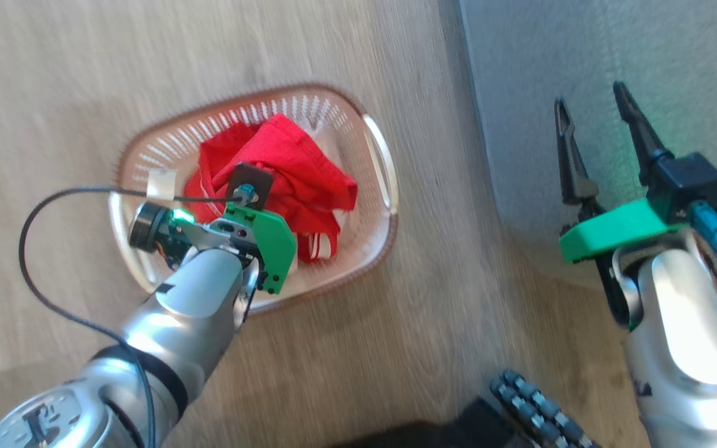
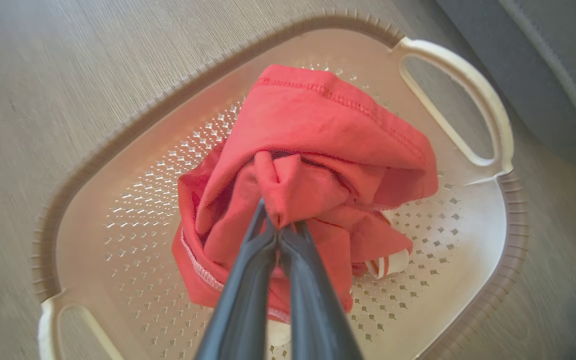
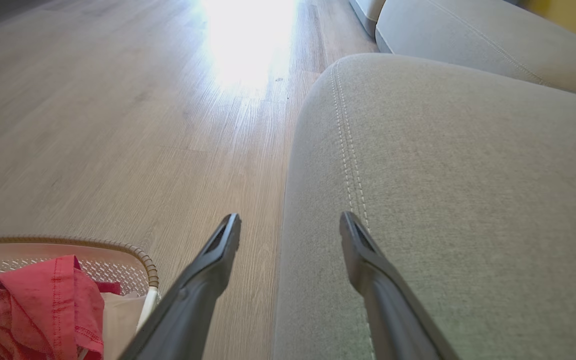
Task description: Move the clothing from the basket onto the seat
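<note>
Left wrist view: the left gripper (image 2: 280,225) is seen clamped on a bunched fold of the red clothing (image 2: 328,125), which is heaped inside the basket (image 2: 118,220) on the wooden floor (image 2: 43,75). Right wrist view: the right gripper (image 3: 290,227) is held empty, fingers wide apart, over the seat (image 3: 468,200) edge.

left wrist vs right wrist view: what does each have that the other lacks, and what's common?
Left wrist: left gripper shut on a fold of the clothing, with the basket seen from above, handles and perforated bottom. Right wrist: right gripper open and empty by the edge of the seat, plus its double stitching. Both: clothing in the basket, wood floor, part of the seat.
</note>
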{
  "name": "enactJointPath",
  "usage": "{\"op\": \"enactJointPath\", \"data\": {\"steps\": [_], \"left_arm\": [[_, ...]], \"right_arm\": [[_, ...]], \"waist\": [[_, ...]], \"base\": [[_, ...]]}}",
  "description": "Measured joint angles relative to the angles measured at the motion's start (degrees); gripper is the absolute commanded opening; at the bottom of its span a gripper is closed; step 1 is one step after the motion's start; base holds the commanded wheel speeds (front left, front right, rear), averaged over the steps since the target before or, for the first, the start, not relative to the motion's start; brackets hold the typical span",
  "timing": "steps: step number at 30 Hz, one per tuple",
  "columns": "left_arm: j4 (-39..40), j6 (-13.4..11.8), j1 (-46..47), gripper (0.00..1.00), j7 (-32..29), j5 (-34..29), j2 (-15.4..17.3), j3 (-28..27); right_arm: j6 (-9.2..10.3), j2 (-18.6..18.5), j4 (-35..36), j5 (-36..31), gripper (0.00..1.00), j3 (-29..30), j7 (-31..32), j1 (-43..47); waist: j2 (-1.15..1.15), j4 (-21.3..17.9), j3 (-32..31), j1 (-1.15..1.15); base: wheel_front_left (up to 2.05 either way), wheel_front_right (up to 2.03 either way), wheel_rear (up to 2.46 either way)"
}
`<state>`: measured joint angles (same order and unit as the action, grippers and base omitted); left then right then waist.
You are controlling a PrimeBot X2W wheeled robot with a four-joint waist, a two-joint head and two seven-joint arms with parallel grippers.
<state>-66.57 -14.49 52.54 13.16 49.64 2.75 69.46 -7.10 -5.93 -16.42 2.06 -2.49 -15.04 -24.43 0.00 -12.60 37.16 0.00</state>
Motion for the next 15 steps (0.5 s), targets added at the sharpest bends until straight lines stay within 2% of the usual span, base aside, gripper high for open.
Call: {"op": "enactJointPath", "data": {"steps": [4,5,6,11,15], "left_arm": [[1.15,-1.27,-1.23,0.0,1.02,0.62,-0.05,-1.2],[3.22,-2.91,-1.91,0.0,1.04,0.22,-0.04,-2.99],[3.22,-2.91,-1.91,0.0,1.04,0.22,-0.04,-2.99],[11.4,-6.28,-4.74,0.0,1.05,-5.67,0.05,-11.6],[19.16,-7.47,-10.9,0.0,1.07,-12.56,1.51,-18.82]], "right_arm": [[0.0,-0.05,-0.82,-0.01,1.0,0.14,0.0,1.67],[0.01,-0.11,-1.38,-0.12,1.0,0.35,0.0,2.99],[0.01,-0.11,-1.38,-0.12,1.0,0.35,0.0,2.99],[0.01,-0.11,-2.4,-0.56,1.0,0.6,0.0,5.53],[0.01,0.04,-3.07,-0.69,1.0,0.87,0.01,7.12]], "waist": [[0.0,1.05,-3.96,0.0],[0.0,1.82,-6.58,0.0],[0.0,1.82,-6.58,0.0],[0.0,3.88,-12.68,0.0],[0.0,5.23,-17.09,0.0]], "base": [[0.0,0.0,0.0],[0.0,0.0,0.0],[0.0,0.0,0.0],[0.0,0.0,0.0],[0.0,0.0,0.0]]}}
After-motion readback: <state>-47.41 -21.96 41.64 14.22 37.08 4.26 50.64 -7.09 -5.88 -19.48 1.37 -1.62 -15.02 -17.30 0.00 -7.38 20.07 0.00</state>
